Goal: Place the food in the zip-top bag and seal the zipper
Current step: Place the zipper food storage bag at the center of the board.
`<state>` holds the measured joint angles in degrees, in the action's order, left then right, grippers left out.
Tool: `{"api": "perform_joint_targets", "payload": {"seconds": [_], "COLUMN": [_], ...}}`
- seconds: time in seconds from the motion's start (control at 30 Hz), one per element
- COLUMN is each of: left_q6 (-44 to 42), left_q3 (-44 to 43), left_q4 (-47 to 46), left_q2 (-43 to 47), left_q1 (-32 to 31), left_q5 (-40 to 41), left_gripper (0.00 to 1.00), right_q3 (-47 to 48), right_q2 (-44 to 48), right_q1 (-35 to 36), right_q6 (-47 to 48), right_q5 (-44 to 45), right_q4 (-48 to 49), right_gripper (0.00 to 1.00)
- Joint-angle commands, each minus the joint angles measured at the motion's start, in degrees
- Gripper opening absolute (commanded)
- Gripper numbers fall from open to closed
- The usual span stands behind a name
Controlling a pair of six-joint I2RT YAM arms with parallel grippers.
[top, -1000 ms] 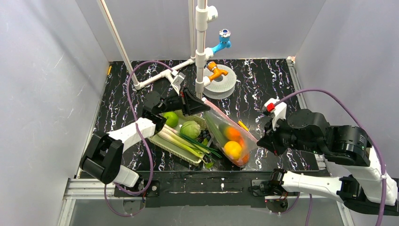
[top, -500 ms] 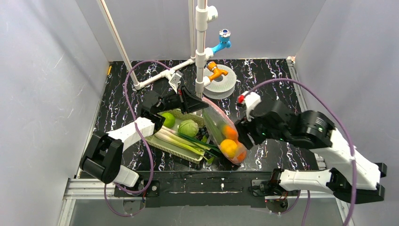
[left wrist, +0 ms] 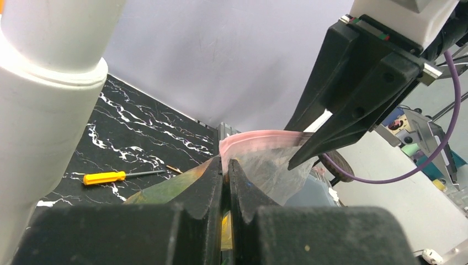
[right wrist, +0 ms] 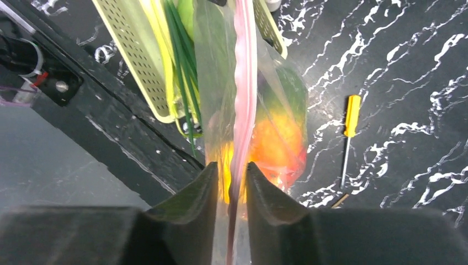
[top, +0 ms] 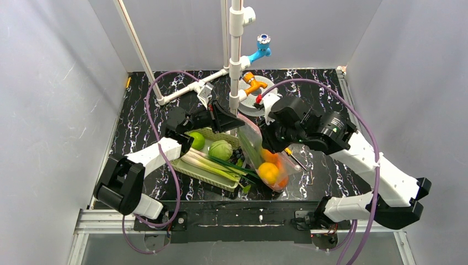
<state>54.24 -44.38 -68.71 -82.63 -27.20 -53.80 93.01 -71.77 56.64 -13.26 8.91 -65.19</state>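
Black marble-patterned tabletop (top: 331, 105) covers the floor of a grey-walled booth. From above, my left claw (top: 234, 125) is clamped on the far top corner of the clear crinkly plastic zip-top bag (top: 255, 149). The bag hangs tilted just beside the pale green mesh basket (top: 190, 167) of leafy greens. Inside the bag sits the toy food: a round orange fruit (top: 270, 156) above a round yellow fruit (top: 269, 172), with a reddish piece low down. My right claw (top: 269, 144) reaches down onto the bag's upper edge, close to the left one. A small yellow-handled screwdriver (top: 288, 152) lies on the table just right of the bag.

On the left wrist camera, my two fingers are pressed together on the end of the thin pinkish-red zipper (left wrist: 259, 138). The strip runs away to the right claw's black fingertips, which meet it further along.

On the right wrist camera, the zipper runs edge-on straight between my right fingers. They stand slightly apart, astride it, with a sliver of gap on the left side, so they are not pinched shut. Beyond them the orange and yellow fruits glow through the plastic, with the basket to the left and the screwdriver to the right.
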Motion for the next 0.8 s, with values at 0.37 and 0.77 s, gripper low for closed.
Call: {"api": "perform_joint_targets", "payload": {"seconds": [0.37, 0.77], "left_q6": [-2.39, -22.46], "left_q3": [-2.1, -0.94], "left_q4": [5.32, 27.42], "left_q2": [3.35, 13.91], "left_q1": [0.39, 0.4], "left_q5": [1.67, 14.51], "left_gripper": [0.67, 0.87], "right_q3": [4.55, 22.84], "right_q2": [5.78, 6.18], "right_q1": [-3.61, -5.5], "right_q6": [-5.97, -1.78], "right_q5": [7.89, 30.71], "right_q4": [2.21, -5.22], "right_gripper": [0.01, 0.01]}}
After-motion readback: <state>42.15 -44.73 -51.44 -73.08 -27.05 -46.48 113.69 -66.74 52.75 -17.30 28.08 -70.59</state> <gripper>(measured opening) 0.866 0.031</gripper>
